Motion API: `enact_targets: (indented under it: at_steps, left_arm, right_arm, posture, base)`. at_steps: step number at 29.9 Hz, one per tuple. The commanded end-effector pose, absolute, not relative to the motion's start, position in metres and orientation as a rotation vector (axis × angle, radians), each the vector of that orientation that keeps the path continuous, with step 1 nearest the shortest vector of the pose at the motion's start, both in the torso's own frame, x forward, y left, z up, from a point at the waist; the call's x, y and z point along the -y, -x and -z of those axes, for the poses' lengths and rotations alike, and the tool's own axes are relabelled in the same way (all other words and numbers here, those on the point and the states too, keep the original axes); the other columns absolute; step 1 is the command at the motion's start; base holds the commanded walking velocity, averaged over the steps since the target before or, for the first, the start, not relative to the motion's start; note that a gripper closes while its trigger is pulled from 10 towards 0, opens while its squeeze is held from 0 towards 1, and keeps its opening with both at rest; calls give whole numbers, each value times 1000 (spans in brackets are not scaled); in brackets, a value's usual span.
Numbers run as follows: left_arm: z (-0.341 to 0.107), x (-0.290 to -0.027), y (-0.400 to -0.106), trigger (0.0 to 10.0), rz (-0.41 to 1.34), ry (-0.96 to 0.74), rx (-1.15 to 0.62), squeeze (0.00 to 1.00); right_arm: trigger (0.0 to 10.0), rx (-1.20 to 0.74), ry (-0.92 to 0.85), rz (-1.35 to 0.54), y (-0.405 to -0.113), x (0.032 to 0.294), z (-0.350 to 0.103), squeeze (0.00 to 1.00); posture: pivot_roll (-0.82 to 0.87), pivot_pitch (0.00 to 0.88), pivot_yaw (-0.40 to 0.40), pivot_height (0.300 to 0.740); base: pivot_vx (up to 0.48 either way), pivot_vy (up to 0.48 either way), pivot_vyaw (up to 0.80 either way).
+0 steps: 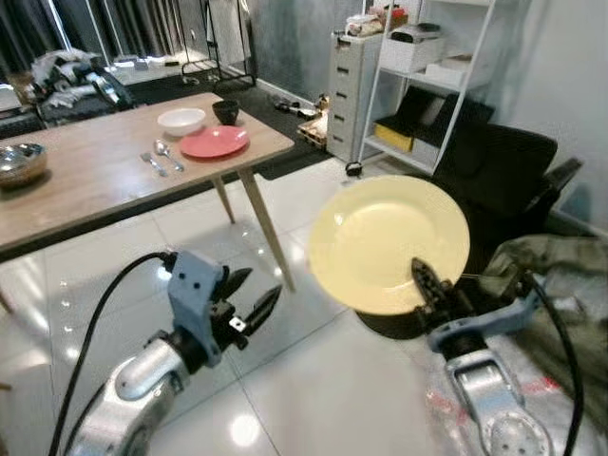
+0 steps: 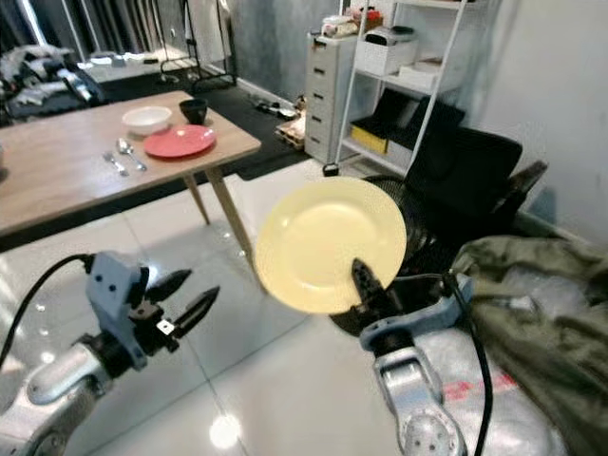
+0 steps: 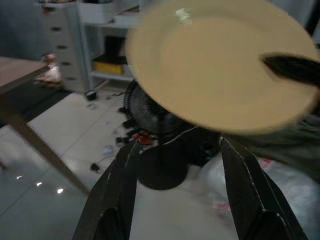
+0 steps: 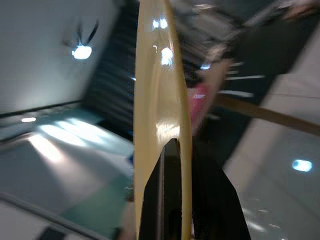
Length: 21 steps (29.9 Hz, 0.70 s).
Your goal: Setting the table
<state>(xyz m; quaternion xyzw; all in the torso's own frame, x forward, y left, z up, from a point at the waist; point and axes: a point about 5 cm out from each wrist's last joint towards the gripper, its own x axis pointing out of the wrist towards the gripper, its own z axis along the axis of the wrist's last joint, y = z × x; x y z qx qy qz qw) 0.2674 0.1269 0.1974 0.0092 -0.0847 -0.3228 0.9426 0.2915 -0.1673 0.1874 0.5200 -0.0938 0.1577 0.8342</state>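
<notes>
While the robot stands on the tiled floor short of the place settings, this is how things lie, left to right.

Counter (image 1: 85,180): far left, carrying a metal bowl (image 1: 19,161), cutlery (image 1: 160,158), a red plate (image 1: 214,142), a white bowl (image 1: 180,121) and a dark cup (image 1: 226,111) at its far right end.

Left hand (image 1: 249,302): near left, raised over the floor, fingers spread, holding nothing.

Yellow plate (image 1: 385,237): right of centre, well apart from the counter, tilted up on edge and facing the camera.

Right hand (image 1: 425,285): near right, closed on the yellow plate's lower rim, one finger on each face.

Advice: judging by the thin rim grip, level the plate before walking and set it on bare wood left of the cutlery.
</notes>
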Motion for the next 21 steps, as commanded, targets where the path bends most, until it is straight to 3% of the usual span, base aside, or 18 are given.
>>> enact_targets:
  at_steps: [1,5,12,21]
  left_arm:
    - [-195,-130,-264,10000,659,-23,149,0]
    - [-195,-129,-263,10000,665,-20,142,0]
    - [-195,-126,-260,10000,675,-18,132,0]
    - [-195,-125,-260,10000,670,-24,126,0]
  right_arm:
    - [10000,196,-1154,-379,-289,161,-190,0]
    - [10000,158,-1192,-377,-288,154,-187,0]
    - [10000,112,-1113,-376,-288,149,-184,0]
    - [10000,111,-1116,-390,-287,147,-188,0]
  posture:
    - [7,42,82,740]
    - [8,50,79,740]
    - [8,55,78,740]
    - [8,55,78,740]
  base:
    - [480,0,0]
    - [480,0,0]
    - [480,0,0]
    - [480,0,785]
